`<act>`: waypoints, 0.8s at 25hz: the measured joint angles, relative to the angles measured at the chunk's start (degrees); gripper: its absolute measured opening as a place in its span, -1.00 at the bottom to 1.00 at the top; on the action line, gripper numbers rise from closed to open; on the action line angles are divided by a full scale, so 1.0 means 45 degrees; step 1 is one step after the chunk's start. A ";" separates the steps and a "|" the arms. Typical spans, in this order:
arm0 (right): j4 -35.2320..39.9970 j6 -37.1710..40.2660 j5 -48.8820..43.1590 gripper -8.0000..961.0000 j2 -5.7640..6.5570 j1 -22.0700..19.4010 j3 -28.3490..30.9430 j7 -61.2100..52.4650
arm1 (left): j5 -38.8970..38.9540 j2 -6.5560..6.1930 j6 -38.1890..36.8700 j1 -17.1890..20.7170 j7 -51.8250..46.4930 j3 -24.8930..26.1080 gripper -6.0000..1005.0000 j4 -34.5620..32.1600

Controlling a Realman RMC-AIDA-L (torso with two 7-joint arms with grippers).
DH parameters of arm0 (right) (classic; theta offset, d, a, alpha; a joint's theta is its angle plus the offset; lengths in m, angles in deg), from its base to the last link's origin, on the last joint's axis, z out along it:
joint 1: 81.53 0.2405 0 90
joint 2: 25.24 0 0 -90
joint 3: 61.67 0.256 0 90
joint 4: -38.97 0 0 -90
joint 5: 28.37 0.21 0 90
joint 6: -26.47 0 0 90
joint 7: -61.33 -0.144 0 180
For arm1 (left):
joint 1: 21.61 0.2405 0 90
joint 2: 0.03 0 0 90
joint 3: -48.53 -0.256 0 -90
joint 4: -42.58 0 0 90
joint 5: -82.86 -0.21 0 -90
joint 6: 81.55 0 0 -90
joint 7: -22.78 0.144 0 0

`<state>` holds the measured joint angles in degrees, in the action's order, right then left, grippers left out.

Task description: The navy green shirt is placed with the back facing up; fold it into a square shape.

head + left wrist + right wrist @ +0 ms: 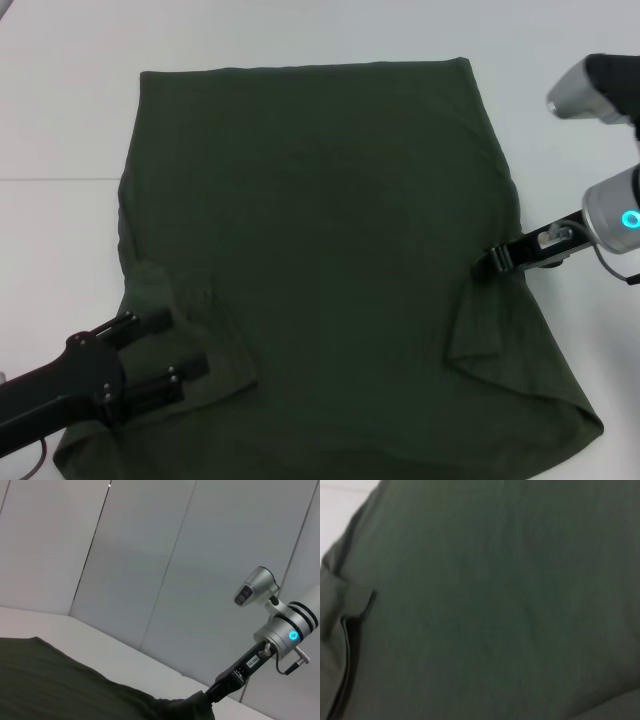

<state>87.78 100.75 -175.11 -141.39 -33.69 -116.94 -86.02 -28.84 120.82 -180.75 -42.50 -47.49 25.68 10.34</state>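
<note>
The navy green shirt (pixel 330 260) is spread on the white counter (pixel 60 120), both sleeves already folded inward. Its right edge is pinched by the right hand (pixel 494 262); the left hand (pixel 170 345) hovers spread above the near-left sleeve. Next, probably a lengthwise fold is needed.

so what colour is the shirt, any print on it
Plain dark olive green, no print visible; the navy green shirt shows best in the head view.
</note>
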 joint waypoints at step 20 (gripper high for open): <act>0.0512 0.0024 -0.2497 -0.94 -0.0575 0.1288 -0.1188 0.0163 | -0.0060 0.0134 -0.0089 0.0262 -0.0075 -0.0085 0.78 -0.0003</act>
<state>90.08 100.86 -186.34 -143.97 -27.90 -122.28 -85.29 -29.11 121.42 -181.15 -41.32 -47.83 25.30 10.32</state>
